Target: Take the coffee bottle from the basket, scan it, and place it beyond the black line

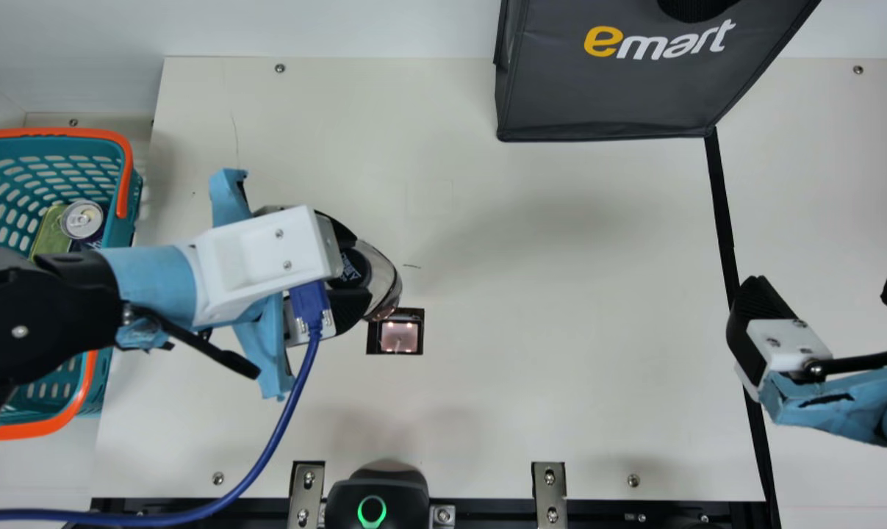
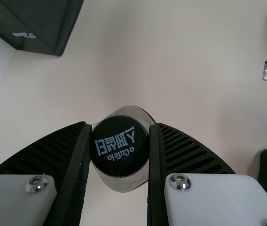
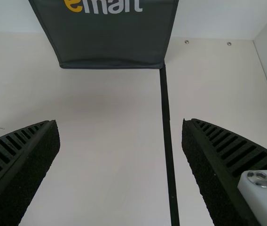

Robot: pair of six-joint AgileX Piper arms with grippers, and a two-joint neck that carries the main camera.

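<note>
**Coffee bottle [image 1: 388, 283] pinched by its black cap [image 2: 119, 155]**

The left gripper's [image 2: 120, 126] jaws stand only the cap apart, pressing both sides, a grip likely meant to bare the label for reading. In the main view, the bottle's clear end is right by the lit scan window [image 1: 399, 337]. Over by the black line [image 1: 722, 213], the right gripper's [image 3: 120, 121] jaws gape, holding nothing.

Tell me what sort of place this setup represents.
Probably a mock store checkout: a shopping basket holding a drink can, a dark scanner-like device with a lit green ring, and a dark shopping bag.
</note>
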